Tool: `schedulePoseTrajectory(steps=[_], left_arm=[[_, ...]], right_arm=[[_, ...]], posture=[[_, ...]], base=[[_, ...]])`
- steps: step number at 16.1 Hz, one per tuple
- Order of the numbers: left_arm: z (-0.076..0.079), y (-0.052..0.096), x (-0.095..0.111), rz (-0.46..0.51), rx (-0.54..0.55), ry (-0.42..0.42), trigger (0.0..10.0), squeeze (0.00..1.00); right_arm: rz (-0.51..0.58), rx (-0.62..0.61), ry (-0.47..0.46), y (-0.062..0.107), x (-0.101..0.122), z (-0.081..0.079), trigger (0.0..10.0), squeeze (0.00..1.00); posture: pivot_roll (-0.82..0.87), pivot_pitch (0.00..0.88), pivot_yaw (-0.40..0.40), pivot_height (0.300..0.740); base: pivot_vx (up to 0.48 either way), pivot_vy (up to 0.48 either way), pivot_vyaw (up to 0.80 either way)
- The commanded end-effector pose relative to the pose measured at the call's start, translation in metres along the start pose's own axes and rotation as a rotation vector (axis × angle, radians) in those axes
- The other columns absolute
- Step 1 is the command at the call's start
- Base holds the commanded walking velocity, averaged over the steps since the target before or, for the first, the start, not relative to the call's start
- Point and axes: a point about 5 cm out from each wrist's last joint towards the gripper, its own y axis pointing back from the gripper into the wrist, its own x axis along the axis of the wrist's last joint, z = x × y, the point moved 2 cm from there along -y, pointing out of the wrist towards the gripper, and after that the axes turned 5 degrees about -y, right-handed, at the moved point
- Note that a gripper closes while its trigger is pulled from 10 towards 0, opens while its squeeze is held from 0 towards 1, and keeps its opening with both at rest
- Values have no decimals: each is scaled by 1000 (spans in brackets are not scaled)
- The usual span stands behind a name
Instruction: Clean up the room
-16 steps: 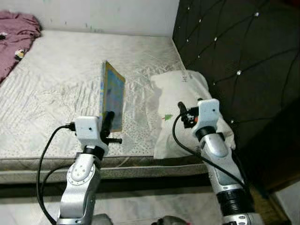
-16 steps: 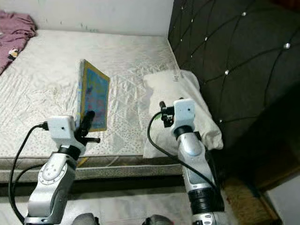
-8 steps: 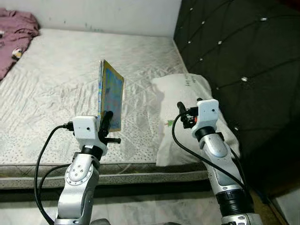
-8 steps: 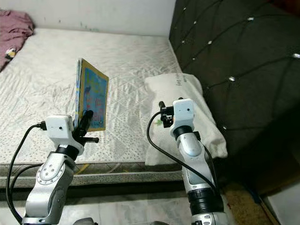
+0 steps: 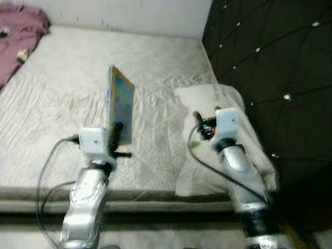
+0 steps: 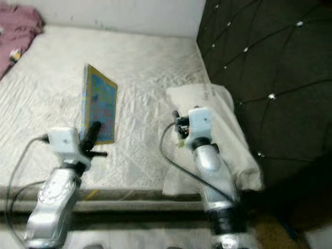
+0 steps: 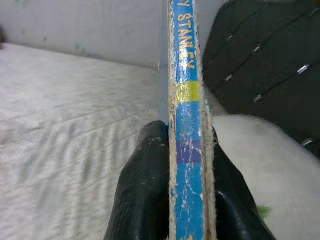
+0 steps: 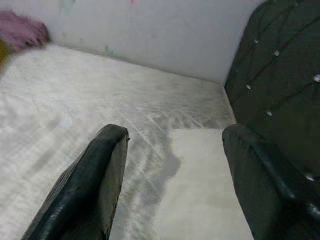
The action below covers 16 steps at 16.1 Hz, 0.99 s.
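The book (image 5: 121, 105) stays pinched upright by its spine in the left gripper (image 5: 116, 136) above the mattress's (image 5: 62, 98) front edge, while the right gripper (image 8: 172, 175), fingers spread and empty, hovers over the pillow (image 5: 228, 98); with the head view blurred and shifted, the robot seems to be carrying the book off.

arms: silver, jointed | wrists: white camera boxes | cables: black, looping | fingers (image 8: 90, 185): long, matte black
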Motion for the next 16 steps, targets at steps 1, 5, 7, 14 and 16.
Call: schedulePoseTrajectory(steps=[1, 5, 7, 14, 16], left_arm=[[-5, 1, 11, 50, 0, -16, 10000, 0], [-5, 1, 11, 48, 1, -18, 10000, 0], [-4, 1, 11, 48, 0, -19, 10000, 0], [-5, -1, 6, 14, 27, -29, 10000, 0], [-5, -1, 6, 14, 30, -23, 10000, 0]], right_arm=[[31, 23, -7, -6, 10, -9, 10000, 0], [27, 23, -7, -6, 9, -9, 10000, 0], [28, 28, -5, -6, 9, -9, 10000, 0], [20, 26, -1, -6, 7, -8, 10000, 0], [11, 18, 0, -5, 6, -6, 10000, 0]], posture=[[-71, 0, -81, 740], [-71, 0, -82, 740], [-66, 0, -85, 740], [-68, 0, -85, 740], [-68, 0, -85, 740]], base=[[345, 0, 0], [348, 0, 0], [345, 0, 0], [125, 0, 0], [0, 150, -678]])
